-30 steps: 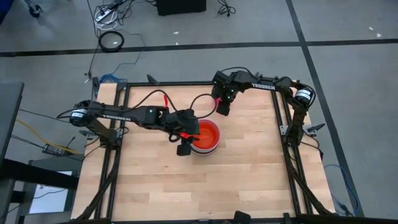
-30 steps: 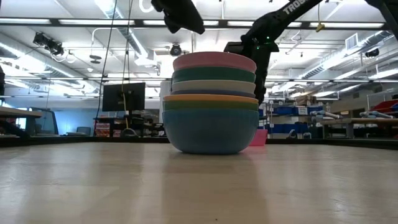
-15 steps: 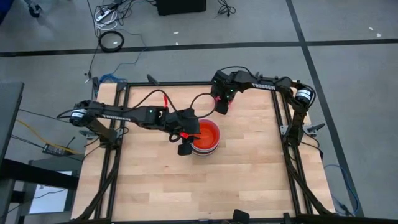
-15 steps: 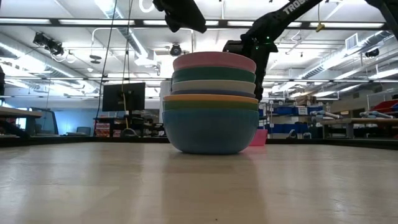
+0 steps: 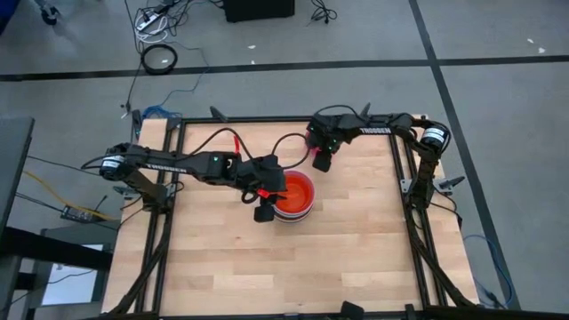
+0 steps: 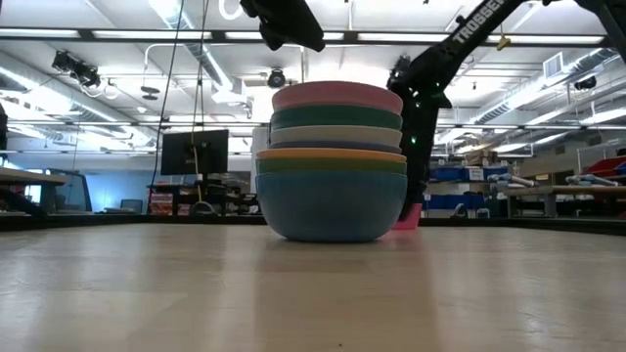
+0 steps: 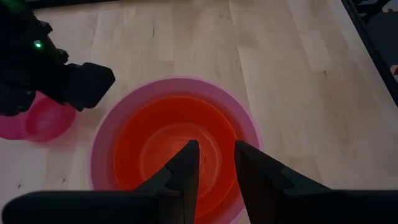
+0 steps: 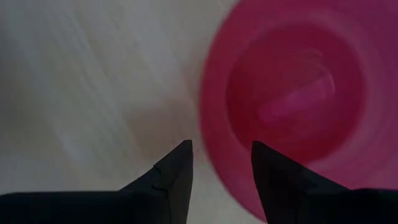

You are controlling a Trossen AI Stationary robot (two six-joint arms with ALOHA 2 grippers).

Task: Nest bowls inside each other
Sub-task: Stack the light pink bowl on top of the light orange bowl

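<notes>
A grey floor (image 5: 498, 53) crossed by dark seam lines surrounds the light wooden table (image 5: 231, 258), with loose cables (image 5: 160, 58) lying on it. Beyond the table, ceiling light strips (image 6: 127, 34), a dark monitor (image 6: 195, 153) and shelving (image 6: 577, 181) fill the workshop.

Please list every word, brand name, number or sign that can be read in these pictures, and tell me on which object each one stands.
"TROSSEN": white letters on the right arm in the high view.
"TROSSEN": partly cut off, on the same arm in the low view.
White lettering on the left arm in the high view: too small to read.
The stacked bowls, the small pink bowl and the table: no text.
</notes>
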